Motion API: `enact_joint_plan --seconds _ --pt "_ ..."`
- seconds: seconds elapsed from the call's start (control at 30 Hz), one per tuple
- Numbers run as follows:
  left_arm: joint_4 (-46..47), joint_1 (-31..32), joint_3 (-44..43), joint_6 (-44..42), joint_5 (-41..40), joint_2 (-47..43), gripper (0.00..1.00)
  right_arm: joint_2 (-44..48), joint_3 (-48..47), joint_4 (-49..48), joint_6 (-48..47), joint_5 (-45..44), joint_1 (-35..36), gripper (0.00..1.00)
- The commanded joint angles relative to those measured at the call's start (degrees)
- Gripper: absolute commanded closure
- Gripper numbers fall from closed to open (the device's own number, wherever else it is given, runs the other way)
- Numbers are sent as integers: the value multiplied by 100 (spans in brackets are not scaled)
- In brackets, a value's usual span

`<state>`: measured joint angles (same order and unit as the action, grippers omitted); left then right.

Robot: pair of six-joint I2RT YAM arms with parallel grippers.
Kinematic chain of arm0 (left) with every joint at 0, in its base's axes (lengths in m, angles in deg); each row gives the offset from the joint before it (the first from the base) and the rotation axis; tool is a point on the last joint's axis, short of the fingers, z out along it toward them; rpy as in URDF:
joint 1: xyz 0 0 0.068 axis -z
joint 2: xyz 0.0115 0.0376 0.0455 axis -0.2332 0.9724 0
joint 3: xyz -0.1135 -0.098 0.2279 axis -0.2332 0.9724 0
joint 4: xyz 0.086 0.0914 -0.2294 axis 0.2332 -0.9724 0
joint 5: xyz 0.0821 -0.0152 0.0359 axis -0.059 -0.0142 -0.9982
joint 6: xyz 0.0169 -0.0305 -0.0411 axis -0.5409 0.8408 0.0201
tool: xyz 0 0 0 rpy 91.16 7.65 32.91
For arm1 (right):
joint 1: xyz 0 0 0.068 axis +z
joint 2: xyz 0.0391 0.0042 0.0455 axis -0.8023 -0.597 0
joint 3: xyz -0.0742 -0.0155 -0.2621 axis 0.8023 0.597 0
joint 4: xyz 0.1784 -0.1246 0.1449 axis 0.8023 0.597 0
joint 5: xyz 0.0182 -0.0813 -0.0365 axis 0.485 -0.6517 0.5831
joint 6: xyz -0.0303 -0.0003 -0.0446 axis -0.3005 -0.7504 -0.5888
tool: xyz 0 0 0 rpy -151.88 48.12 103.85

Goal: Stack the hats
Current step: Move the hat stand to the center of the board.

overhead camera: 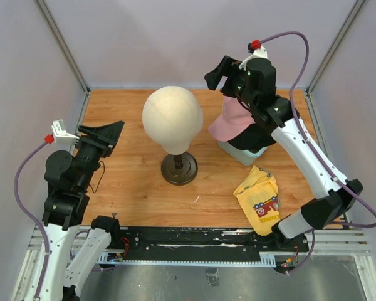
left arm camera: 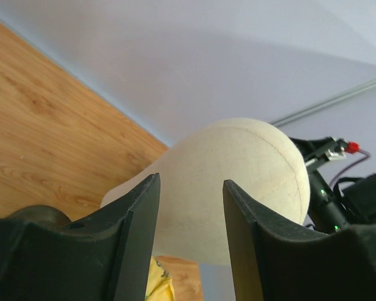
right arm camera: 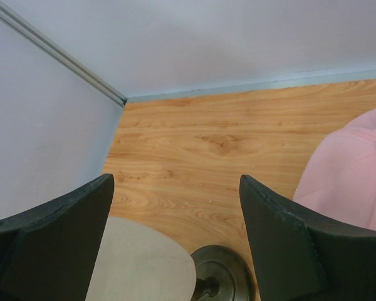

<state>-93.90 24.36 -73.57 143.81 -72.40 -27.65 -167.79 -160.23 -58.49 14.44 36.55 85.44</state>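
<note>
Hovering right jaws wide apart; pink hat [overhead camera: 229, 123] beside, ungripped.

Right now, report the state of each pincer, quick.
Left pincer: open, holding nothing, mannequin head beyond it.
Right pincer: wide open, holding nothing, not touching the pink hat.

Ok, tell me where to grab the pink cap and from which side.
Take the pink cap by the edge that juts toward the mannequin head, probably its brim: thin, flat and overhanging the black cap beneath. Come from above on that side with the open right gripper, since its arm covers the crown.
</note>
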Motion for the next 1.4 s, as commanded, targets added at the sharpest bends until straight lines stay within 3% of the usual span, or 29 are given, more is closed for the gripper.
enact_joint_plan --seconds 0.0,0.17,0.63,1.07,1.37 --pt "641 -26 463 184 527 -252 52 -270 -301 -272 433 964 -268 18" --pt "956 -17 658 222 1133 -48 52 -662 -496 -439 818 1393 -270 19" --pt "1984 320 1224 906 1314 28 50 -904 -460 -489 1324 1860 155 19" --pt "2689 1592 1030 1199 292 824 46 -430 293 -675 1940 1615 470 19" --pt "2280 1708 691 1196 -483 1061 43 -252 512 -517 2169 1010 967 18"
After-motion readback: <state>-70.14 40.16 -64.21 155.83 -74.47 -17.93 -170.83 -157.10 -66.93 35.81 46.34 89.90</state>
